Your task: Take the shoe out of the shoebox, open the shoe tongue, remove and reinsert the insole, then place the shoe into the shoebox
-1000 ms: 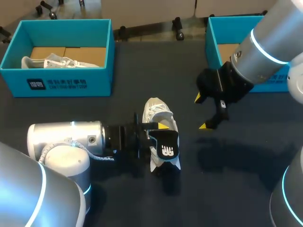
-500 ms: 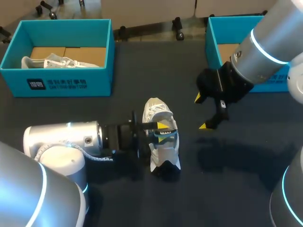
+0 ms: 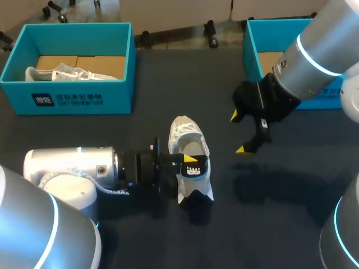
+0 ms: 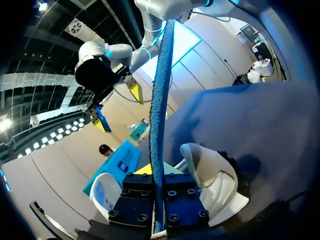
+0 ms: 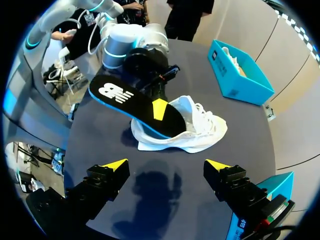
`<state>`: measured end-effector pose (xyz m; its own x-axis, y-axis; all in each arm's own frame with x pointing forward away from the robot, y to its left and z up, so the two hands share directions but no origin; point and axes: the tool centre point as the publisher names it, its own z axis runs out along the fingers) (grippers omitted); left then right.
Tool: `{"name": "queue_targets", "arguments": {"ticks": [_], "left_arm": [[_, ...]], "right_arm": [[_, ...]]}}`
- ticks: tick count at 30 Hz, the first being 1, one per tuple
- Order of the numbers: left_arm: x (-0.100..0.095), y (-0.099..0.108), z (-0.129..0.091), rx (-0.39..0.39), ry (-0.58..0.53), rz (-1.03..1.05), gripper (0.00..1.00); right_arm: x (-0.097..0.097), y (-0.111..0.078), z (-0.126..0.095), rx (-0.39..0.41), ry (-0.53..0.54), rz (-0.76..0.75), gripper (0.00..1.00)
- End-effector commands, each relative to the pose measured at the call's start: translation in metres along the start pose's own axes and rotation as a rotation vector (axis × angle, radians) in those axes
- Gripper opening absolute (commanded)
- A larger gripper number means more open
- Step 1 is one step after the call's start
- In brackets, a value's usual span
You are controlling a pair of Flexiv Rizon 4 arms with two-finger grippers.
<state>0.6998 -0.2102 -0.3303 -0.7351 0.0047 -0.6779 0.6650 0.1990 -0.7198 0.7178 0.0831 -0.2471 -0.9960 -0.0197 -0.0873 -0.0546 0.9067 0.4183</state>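
A white shoe (image 3: 188, 137) lies on the dark table, toe pointing away. Its black insole (image 3: 194, 168) with a blue edge sticks up out of the heel opening, and my left gripper (image 3: 189, 160) is shut on it from the left. In the left wrist view the insole (image 4: 161, 100) stands edge-on between the fingers, with the shoe (image 4: 217, 182) beside them. My right gripper (image 3: 240, 133) hangs open above the table to the right of the shoe, holding nothing. From the right wrist, the insole (image 5: 135, 105) slants over the shoe (image 5: 187, 132), ahead of the open right gripper (image 5: 165, 167).
A teal shoebox (image 3: 67, 95) at the back left holds another white shoe (image 3: 59, 73). A second teal shoebox (image 3: 255, 42) stands at the back right, partly behind my right arm. Bare dark table lies in front of and to the right of the shoe.
My left gripper's fingers have closed in on the insole, and the arm has drawn back a little to the left. The insole has turned and sits closer over the heel. The right arm has not moved.
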Motion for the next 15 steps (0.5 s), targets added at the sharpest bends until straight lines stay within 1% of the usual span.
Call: {"name": "queue_targets", "arguments": {"ticks": [1,9,15], "left_arm": [[-0.002,0.009,0.011,0.002,0.012,0.005,0.00],[-0.010,0.021,0.019,-0.003,0.024,0.055,0.00],[-0.016,0.030,0.020,-0.013,0.033,0.076,0.00]], "right_arm": [[0.000,0.000,0.001,-0.001,0.000,-0.001,1.00],[0.000,0.000,0.001,-0.001,0.000,-0.001,1.00],[0.000,0.000,0.001,-0.001,0.000,-0.001,1.00]]}}
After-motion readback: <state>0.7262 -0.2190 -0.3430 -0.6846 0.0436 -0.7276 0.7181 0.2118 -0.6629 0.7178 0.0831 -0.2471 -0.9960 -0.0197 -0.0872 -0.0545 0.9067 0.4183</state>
